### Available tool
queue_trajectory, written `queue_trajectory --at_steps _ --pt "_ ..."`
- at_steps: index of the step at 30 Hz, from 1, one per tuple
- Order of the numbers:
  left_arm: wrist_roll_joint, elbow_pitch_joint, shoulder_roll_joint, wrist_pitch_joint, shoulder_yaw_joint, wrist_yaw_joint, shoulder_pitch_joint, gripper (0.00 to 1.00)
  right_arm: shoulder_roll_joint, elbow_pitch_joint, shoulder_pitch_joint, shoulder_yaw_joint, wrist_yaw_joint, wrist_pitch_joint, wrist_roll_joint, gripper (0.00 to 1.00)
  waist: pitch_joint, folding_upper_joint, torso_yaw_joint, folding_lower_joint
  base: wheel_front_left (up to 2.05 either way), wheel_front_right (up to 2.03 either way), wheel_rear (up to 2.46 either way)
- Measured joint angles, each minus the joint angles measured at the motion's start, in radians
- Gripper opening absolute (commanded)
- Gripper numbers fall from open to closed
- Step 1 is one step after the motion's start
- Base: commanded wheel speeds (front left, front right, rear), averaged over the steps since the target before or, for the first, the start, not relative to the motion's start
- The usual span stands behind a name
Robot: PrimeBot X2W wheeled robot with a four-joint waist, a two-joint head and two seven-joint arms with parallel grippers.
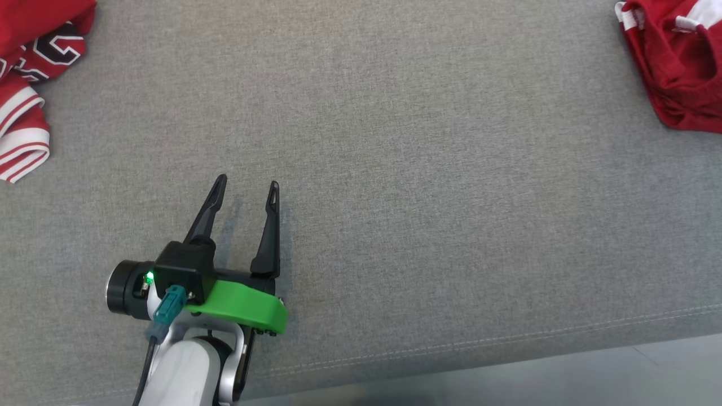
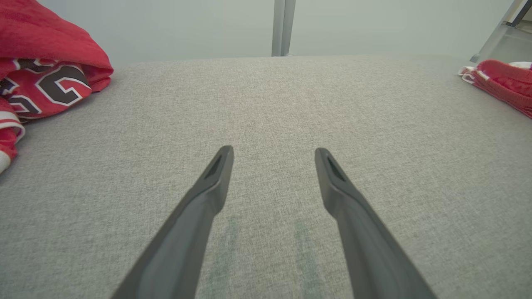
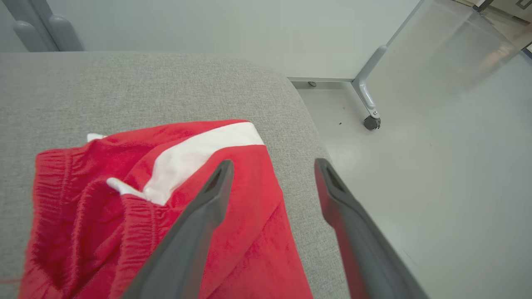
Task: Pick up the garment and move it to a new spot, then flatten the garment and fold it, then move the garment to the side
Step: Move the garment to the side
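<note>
The garment (image 1: 677, 73) is red with white trim and an elastic waistband, and it lies bunched at the far right of the grey cushioned surface (image 1: 428, 169). In the right wrist view it (image 3: 104, 207) sits close to the surface's rounded right edge. My right gripper (image 3: 272, 166) hovers over it, open, its fingers apart with nothing between them. My left gripper (image 1: 248, 182) stands open low over bare fabric at the front left, holding nothing. From the left wrist view (image 2: 274, 151) the garment (image 2: 505, 79) shows far off at the right.
Another red garment (image 1: 22, 84) with black-and-white lettering and striped cuffs lies at the far left (image 2: 45, 70). The surface's stitched front edge (image 1: 507, 344) runs along the bottom. Pale floor and a wheeled metal leg (image 3: 368, 120) lie beyond the right edge.
</note>
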Motion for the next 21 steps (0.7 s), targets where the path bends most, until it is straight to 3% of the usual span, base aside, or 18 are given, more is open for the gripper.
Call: queue_trajectory --at_steps 4,11,21 --pt "0.0 0.014 0.0 -0.005 0.002 0.0 -0.006 1.0 0.043 -0.025 0.0 -0.026 0.003 -0.058 0.02 1.0 -0.025 0.0 -0.012 0.0 0.0 0.0 0.0" --pt "-0.005 0.058 0.0 -0.023 0.02 0.0 -0.028 1.0 0.121 -0.076 0.001 -0.021 0.04 -0.155 0.018 1.0 -0.087 0.0 -0.039 0.0 0.0 0.0 0.0" --pt "-0.042 0.135 0.0 -0.046 0.066 0.0 -0.024 1.0 0.239 -0.122 0.075 -0.013 0.063 -0.177 0.018 1.0 -0.194 0.0 -0.077 0.0 0.0 0.0 0.0"
